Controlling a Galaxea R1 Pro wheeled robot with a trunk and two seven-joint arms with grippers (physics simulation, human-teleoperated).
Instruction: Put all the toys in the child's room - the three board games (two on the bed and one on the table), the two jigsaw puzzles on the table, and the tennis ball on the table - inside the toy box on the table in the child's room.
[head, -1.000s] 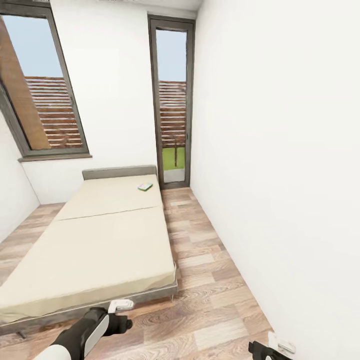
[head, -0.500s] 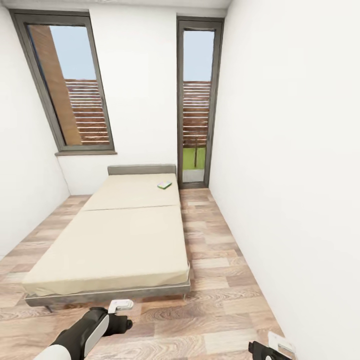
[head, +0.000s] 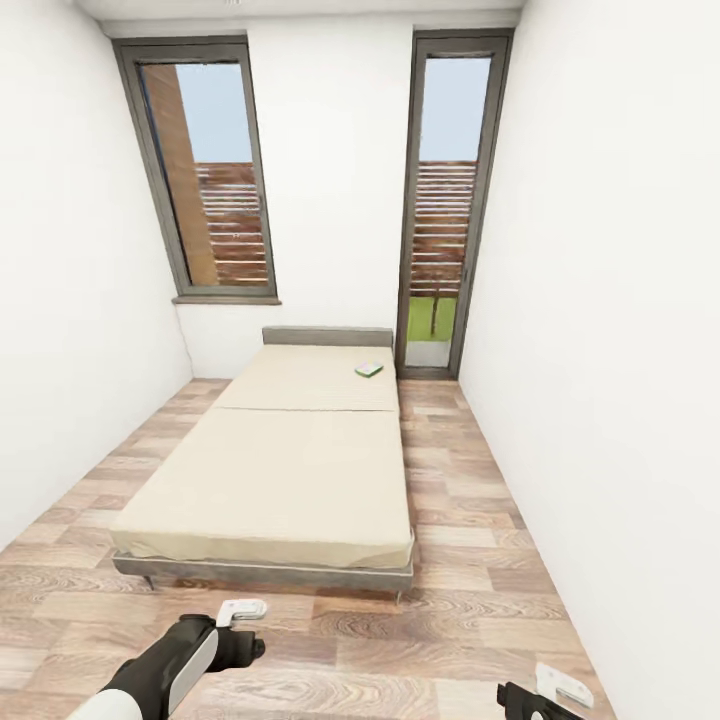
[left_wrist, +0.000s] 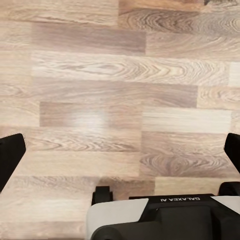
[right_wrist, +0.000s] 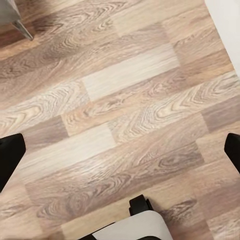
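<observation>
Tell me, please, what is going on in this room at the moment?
Nothing is being handled right now. The robot faces the foot of the bed across the wood floor. One small green-and-white carton lies on the bed near its headboard, on the side by the glass door. The left gripper and right gripper are both open and empty, with only floor between their fingers.

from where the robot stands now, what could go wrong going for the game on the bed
1. The board game lies at the far end of the bed, near the headboard, likely out of reach from the foot end.
2. The floor strip between the bed and the right wall looks narrow; the base could clip the bed frame.
</observation>
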